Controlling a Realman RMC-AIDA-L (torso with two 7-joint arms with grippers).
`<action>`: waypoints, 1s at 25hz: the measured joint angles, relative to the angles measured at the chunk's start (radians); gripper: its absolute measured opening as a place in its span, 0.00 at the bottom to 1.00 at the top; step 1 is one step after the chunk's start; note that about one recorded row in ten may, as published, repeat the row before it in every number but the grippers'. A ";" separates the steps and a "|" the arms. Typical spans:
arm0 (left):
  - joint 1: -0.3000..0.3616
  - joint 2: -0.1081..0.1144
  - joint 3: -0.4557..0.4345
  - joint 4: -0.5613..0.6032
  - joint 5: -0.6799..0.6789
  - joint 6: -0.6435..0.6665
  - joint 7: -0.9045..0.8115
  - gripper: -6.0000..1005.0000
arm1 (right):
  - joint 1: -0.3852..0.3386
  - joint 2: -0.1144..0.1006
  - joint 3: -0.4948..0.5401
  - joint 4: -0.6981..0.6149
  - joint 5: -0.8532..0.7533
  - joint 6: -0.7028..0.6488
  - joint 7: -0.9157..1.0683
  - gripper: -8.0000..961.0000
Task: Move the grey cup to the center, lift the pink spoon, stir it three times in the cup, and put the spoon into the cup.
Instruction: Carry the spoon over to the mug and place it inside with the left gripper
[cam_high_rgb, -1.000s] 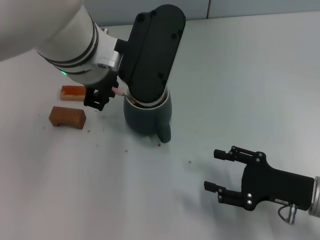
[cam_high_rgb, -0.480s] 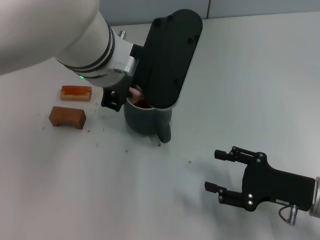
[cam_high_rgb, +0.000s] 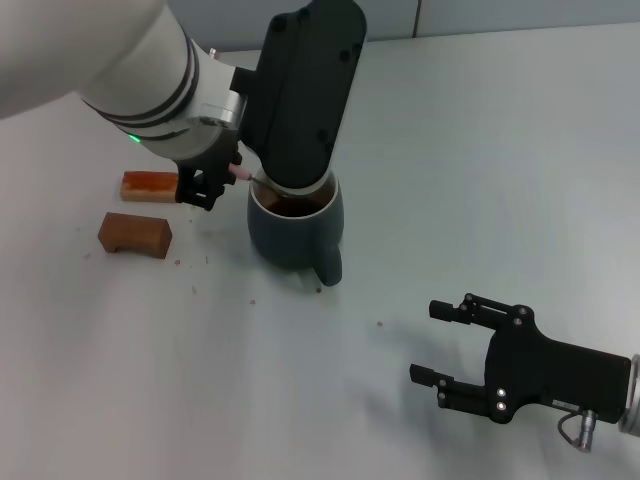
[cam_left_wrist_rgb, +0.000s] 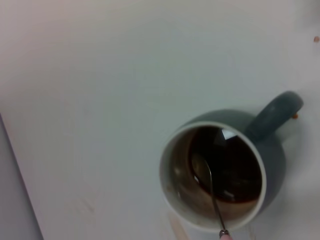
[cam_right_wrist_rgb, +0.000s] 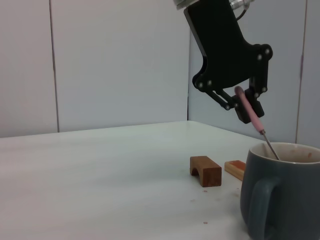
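Note:
The grey cup (cam_high_rgb: 296, 232) stands on the table with its handle towards me and brown liquid inside. My left gripper (cam_high_rgb: 208, 186) hangs just left of the cup's rim, shut on the pink spoon (cam_high_rgb: 240, 175). The spoon slants down into the cup. In the left wrist view the spoon's metal bowl (cam_left_wrist_rgb: 202, 167) lies in the brown liquid of the cup (cam_left_wrist_rgb: 272, 150). The right wrist view shows the left gripper (cam_right_wrist_rgb: 243, 107) holding the spoon (cam_right_wrist_rgb: 251, 114) above the cup (cam_right_wrist_rgb: 280, 192). My right gripper (cam_high_rgb: 450, 345) is open and empty at the near right.
Two brown blocks lie left of the cup: an arch-shaped one (cam_high_rgb: 135, 234) and a flat orange-brown one (cam_high_rgb: 148, 186). They also show in the right wrist view, the arch (cam_right_wrist_rgb: 205, 170) and the flat block (cam_right_wrist_rgb: 235, 169). Small crumbs dot the table near the cup.
My left arm shifted slightly right, then back left, moving the spoon around inside the cup. The cup and the right arm have not moved.

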 joint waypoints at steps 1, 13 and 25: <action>0.001 0.000 -0.005 0.002 0.005 0.010 0.000 0.26 | 0.000 0.000 0.000 0.000 0.000 0.000 0.000 0.76; 0.013 -0.005 0.017 0.050 -0.050 0.057 0.001 0.27 | -0.002 0.000 0.000 0.000 0.000 -0.001 0.001 0.76; 0.004 -0.005 0.024 0.010 -0.041 -0.036 -0.024 0.28 | -0.003 0.000 0.000 0.000 0.000 -0.002 0.003 0.76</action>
